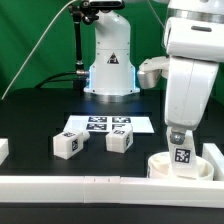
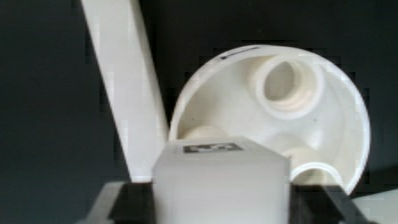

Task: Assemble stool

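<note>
The stool's round white seat [image 1: 159,168] lies at the exterior view's right, against the front border bar. My gripper [image 1: 182,148] is shut on a white blocky leg [image 1: 183,157], which it holds upright with the tag facing the camera and the lower end down in the seat. In the wrist view the leg [image 2: 222,178] fills the space between my dark fingers [image 2: 135,203], above the seat's underside [image 2: 302,130] and one round socket [image 2: 285,82]. Two loose tagged legs [image 1: 67,144] [image 1: 119,141] lie on the black table at the exterior view's left.
The marker board [image 1: 104,126] lies flat behind the loose legs. Long white border bars run along the front [image 1: 90,186] and stand at both sides [image 1: 215,158]. One bar [image 2: 118,80] passes right beside the seat. The robot base [image 1: 108,60] stands at the back.
</note>
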